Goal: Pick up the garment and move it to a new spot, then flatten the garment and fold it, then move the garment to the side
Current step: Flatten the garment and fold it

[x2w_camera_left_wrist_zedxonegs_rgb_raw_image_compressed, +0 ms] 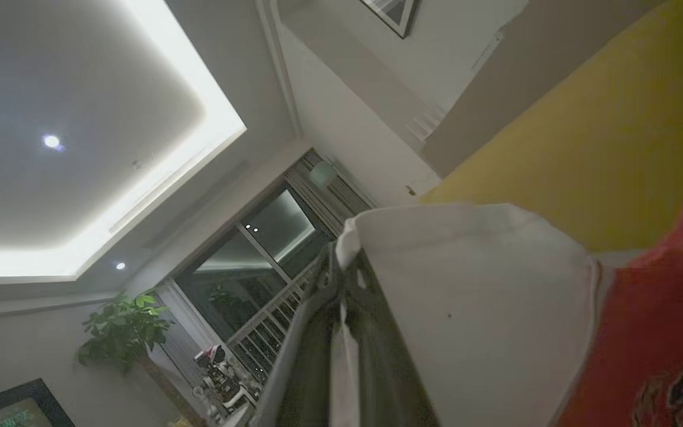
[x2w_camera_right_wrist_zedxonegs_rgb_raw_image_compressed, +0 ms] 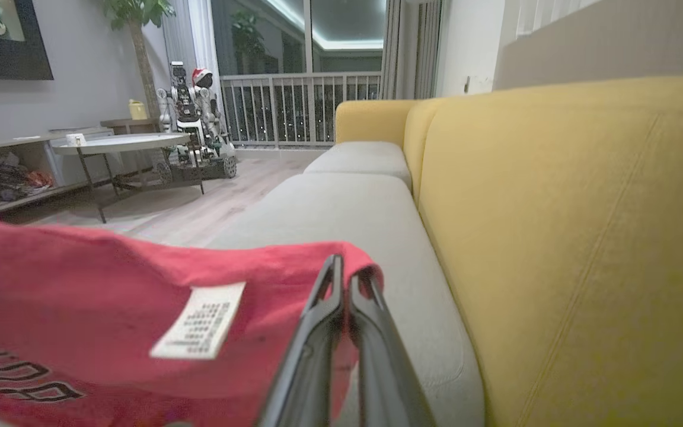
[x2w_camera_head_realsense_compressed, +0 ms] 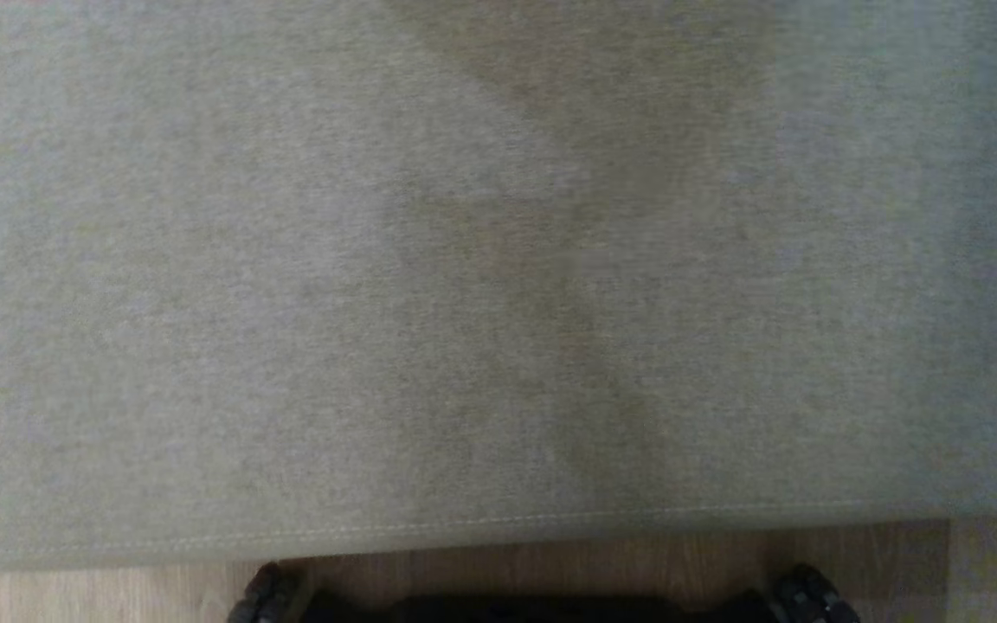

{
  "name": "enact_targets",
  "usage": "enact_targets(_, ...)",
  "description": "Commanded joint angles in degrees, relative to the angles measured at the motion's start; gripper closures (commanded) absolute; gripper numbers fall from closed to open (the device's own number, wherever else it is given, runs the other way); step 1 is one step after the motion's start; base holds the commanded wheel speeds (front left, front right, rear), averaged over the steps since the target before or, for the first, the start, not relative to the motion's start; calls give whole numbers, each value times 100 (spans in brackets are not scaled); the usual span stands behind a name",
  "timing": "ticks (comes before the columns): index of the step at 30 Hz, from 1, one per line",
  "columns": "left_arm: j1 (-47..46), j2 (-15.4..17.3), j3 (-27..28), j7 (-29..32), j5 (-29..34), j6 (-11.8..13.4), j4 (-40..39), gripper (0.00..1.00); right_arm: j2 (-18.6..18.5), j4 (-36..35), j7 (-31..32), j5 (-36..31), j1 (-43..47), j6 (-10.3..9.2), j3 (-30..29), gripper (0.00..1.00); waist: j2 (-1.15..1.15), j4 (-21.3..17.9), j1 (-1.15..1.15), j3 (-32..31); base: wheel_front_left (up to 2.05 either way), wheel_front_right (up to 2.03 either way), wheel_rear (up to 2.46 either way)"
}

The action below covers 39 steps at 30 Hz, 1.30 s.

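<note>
The garment is red with black print and a white panel. In the left wrist view its white panel (x2w_camera_left_wrist_zedxonegs_rgb_raw_image_compressed: 484, 296) hangs beside my left gripper (x2w_camera_left_wrist_zedxonegs_rgb_raw_image_compressed: 338, 261), which is shut on the white edge, and the red part (x2w_camera_left_wrist_zedxonegs_rgb_raw_image_compressed: 661, 320) shows at the right. My right gripper (x2w_camera_right_wrist_zedxonegs_rgb_raw_image_compressed: 344, 270) is shut on the red hem of the garment (x2w_camera_right_wrist_zedxonegs_rgb_raw_image_compressed: 98, 296), near a white care label (x2w_camera_right_wrist_zedxonegs_rgb_raw_image_compressed: 199, 320). The cloth is lifted above the grey sofa seat (x2w_camera_right_wrist_zedxonegs_rgb_raw_image_compressed: 347, 207).
The head view looks down on the grey sofa seat (x2w_camera_head_realsense_compressed: 291, 303), with wooden floor (x2w_camera_head_realsense_compressed: 118, 593) and my dark base (x2w_camera_head_realsense_compressed: 542, 606) below its front seam. A yellow sofa back (x2w_camera_right_wrist_zedxonegs_rgb_raw_image_compressed: 555, 207) runs along the right. A round table (x2w_camera_right_wrist_zedxonegs_rgb_raw_image_compressed: 119, 142) and another robot (x2w_camera_right_wrist_zedxonegs_rgb_raw_image_compressed: 196, 118) stand across the room.
</note>
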Motion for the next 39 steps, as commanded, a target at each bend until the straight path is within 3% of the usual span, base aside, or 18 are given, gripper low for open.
enact_targets(1,251,374,274,-18,-66,73,-241,100,22,-104,-67,115,74,-2,64,100,0,98,-1,-26,0,0,0)
enact_targets(7,2083,592,575,-18,-469,105,-1010,100,-121,53,-98,739,961,-2,401,100,0,162,-1,-431,0,0,0)
enact_targets(13,4252,744,1004,-19,-931,178,-1584,100,-260,-294,27,1315,2298,-2,707,100,0,32,-1,-1057,0,0,0)
enact_targets(17,5861,499,1298,-19,-1253,141,-1658,100,-253,-719,254,1695,3500,-2,861,100,0,-64,-1,-1482,0,0,0)
enact_targets(23,7361,103,1664,-19,-1422,-251,-1588,100,-318,-1342,470,1915,4925,-2,851,100,0,-157,-1,-1875,0,0,0)
enact_targets(32,8950,-425,2382,-19,-1252,-710,-1559,100,-132,-2491,836,1753,6896,-2,55,100,0,-211,-1,-2363,0,0,0)
enact_targets(39,9881,-580,2620,-19,-1094,-726,-1894,100,97,-3594,1365,1489,7997,-2,-589,100,0,-249,-1,-2442,0,0,0)
